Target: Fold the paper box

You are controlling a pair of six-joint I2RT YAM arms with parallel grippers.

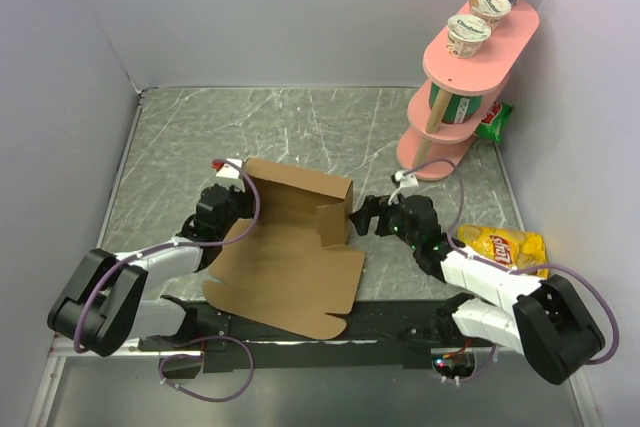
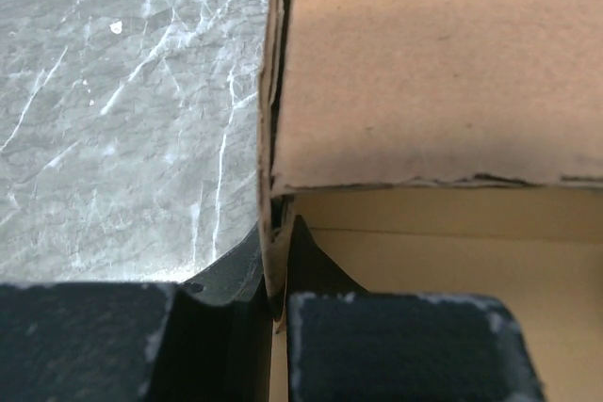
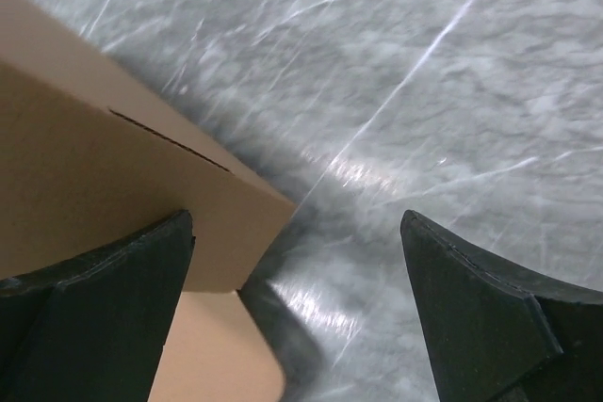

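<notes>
Left gripper (image 2: pixel 278 270) clamped on the paper box (image 1: pixel 300 247) wall; right gripper (image 3: pixel 297 261) wide open, box corner beside one finger, seemingly untouched, so advance squarely and pinch before folding.

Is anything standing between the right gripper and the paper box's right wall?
Nothing visible. The open right gripper faces the paper box at its corner, and only the box itself and the table surface show in the gap.

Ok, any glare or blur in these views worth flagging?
Right wrist: a glare patch on the table beside the paper box; the right gripper's fingers look soft. Left wrist: the left gripper's fingers and the cardboard are up close and slightly blurred. Top external: even light, sharp.
</notes>
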